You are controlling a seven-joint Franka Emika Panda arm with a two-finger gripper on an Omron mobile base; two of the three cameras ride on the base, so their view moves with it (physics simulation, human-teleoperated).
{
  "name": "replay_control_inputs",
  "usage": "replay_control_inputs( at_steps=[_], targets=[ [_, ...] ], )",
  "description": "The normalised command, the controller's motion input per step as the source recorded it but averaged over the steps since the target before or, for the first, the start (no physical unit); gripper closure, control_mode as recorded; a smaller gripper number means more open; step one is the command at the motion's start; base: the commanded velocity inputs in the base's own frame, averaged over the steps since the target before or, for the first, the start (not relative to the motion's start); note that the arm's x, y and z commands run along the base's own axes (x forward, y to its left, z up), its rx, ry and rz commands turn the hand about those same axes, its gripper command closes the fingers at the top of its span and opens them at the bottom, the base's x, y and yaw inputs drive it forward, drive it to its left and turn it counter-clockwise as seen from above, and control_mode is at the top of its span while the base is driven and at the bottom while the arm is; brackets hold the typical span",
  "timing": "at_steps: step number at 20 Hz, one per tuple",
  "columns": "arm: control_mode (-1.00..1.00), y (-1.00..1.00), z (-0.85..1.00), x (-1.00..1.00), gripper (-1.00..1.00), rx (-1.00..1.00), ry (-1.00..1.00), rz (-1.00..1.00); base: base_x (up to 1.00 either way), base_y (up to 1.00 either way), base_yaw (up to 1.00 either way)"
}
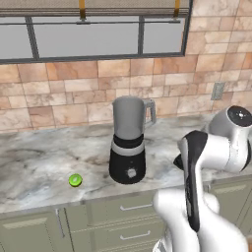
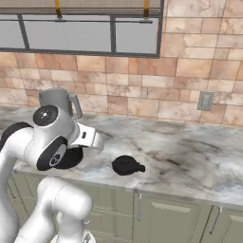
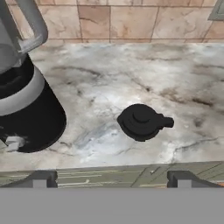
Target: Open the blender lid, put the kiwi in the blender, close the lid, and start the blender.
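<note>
In the hand view the gripper [image 3: 111, 179] is at the bottom edge, its two finger tips standing wide apart with nothing between them. It hangs over the front edge of the table [image 3: 109, 78], above the drawers.

A little beyond it the blender lid [image 3: 142, 121] lies flat on the marble, knob up, its small lip pointing to 3 o'clock. In the right base view the same lid [image 2: 127, 165] rests near the front edge, well apart from the blender.

The blender [image 1: 129, 142] stands at 9 o'clock from the lid in the hand view, with its jar uncovered and the handle on the lid's side. In the left base view the kiwi [image 1: 75, 180] lies on the table at 8 o'clock from the blender base, near the front edge, apart from it.

Behind everything is the tiled wall [image 1: 74, 93], with an outlet [image 1: 217, 91] at 2 o'clock from the blender.
</note>
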Motion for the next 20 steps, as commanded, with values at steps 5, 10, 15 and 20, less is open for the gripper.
replay_control_inputs(
  at_steps=[5,10,15,20],
  targets=[
    [-1.00,1.00,0.18,-0.39,-1.00,-0.16,0.11,0.00,0.00,0.00,0.00],
    [-1.00,0.99,0.09,-0.44,-1.00,-0.14,0.11,0.00,0.00,0.00,0.00],
    [-1.00,1.00,-0.01,-0.13,-1.00,-0.12,0.16,0.02,0.00,0.00,0.00],
    [-1.00,1.00,-0.15,0.04,-1.00,-0.12,0.14,0.05,0.00,0.00,0.00]
  ],
)
